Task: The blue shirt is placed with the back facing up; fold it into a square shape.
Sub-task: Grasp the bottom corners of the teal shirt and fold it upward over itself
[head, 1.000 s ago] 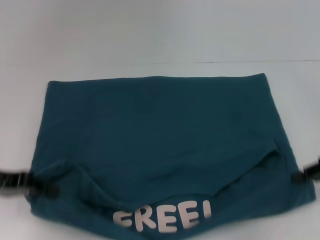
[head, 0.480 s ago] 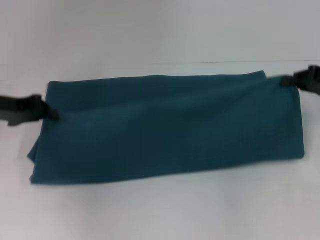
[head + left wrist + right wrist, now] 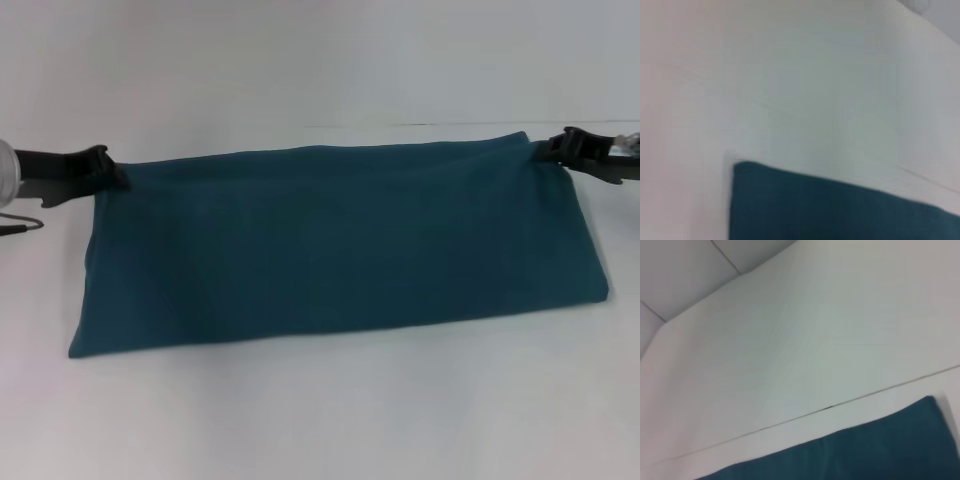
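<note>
Left end effector (image 3: pixel 108 170), right end effector (image 3: pixel 555 147), pinching blue shirt (image 3: pixel 340 240) far corners

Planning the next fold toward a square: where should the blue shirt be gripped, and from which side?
Probably at one short end: the blue shirt lies as a long flat band, so its right end's two corners, approached from the right, could be carried over to the left.
</note>
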`<control>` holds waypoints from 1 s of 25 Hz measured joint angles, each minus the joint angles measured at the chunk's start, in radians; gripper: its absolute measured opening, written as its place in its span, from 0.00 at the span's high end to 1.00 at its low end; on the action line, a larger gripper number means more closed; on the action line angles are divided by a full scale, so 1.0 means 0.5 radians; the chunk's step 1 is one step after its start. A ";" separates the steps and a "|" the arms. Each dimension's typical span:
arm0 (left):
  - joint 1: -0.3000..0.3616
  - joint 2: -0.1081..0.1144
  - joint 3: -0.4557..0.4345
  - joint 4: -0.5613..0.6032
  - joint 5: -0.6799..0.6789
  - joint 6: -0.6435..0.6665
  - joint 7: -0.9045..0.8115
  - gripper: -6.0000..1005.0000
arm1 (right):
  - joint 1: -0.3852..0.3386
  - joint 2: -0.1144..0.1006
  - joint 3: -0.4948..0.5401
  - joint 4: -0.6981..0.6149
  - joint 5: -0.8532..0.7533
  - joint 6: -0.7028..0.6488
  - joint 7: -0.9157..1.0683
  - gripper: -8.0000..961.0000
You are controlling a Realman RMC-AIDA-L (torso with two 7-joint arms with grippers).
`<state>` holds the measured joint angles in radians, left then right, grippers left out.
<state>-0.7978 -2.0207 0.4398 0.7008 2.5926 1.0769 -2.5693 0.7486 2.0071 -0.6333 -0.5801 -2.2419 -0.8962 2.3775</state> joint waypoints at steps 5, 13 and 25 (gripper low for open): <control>-0.002 -0.003 0.003 -0.005 0.000 -0.133 -0.029 0.96 | 0.041 0.030 -0.073 0.002 0.000 0.206 0.013 0.93; -0.027 -0.006 -0.003 -0.007 -0.002 -0.260 -0.043 0.96 | 0.138 0.027 -0.108 0.031 -0.003 0.386 0.017 0.90; -0.071 0.008 0.004 -0.009 -0.019 -0.335 -0.046 0.95 | 0.227 0.012 -0.203 0.154 -0.005 0.559 0.019 0.85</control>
<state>-0.8334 -2.0167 0.4418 0.6962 2.5831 0.9095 -2.5921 0.8621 2.0134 -0.7348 -0.5033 -2.2442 -0.6166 2.3868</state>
